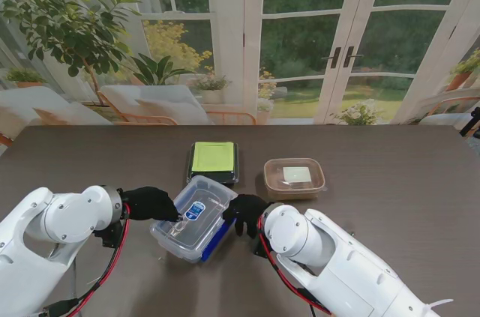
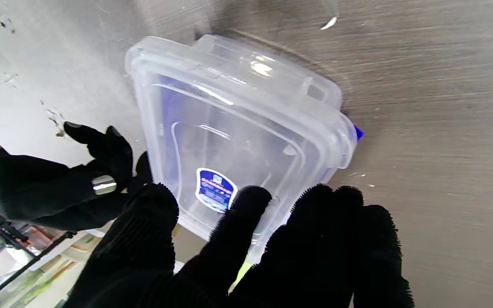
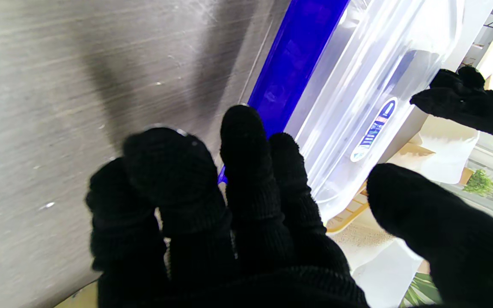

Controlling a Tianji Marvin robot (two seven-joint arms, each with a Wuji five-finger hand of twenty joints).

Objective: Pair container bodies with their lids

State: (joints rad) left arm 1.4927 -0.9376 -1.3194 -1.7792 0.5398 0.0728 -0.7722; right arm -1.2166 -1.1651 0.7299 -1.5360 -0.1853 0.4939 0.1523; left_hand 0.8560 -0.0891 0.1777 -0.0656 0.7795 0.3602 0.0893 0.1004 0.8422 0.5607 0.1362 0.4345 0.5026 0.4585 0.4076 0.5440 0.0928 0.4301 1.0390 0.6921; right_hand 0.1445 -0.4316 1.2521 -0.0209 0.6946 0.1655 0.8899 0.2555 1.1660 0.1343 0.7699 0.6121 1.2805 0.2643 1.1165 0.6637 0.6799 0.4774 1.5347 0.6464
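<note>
Stand view shows a dark wood-grain table (image 1: 390,182) before garden windows (image 1: 315,32). Left hand (image 1: 150,203) is part open at one side and right hand (image 1: 245,212) grips the other side of the clear lidded container (image 1: 193,216), blue lid (image 1: 217,238) beneath it.

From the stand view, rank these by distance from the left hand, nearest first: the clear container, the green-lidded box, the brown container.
Measured from the left hand:
1. Clear container: right beside the fingers, at the centre, nearest to me.
2. Green-lidded box: farther from me, just beyond the clear container.
3. Brown container: farthest, off to the right of the green-lidded box.
</note>
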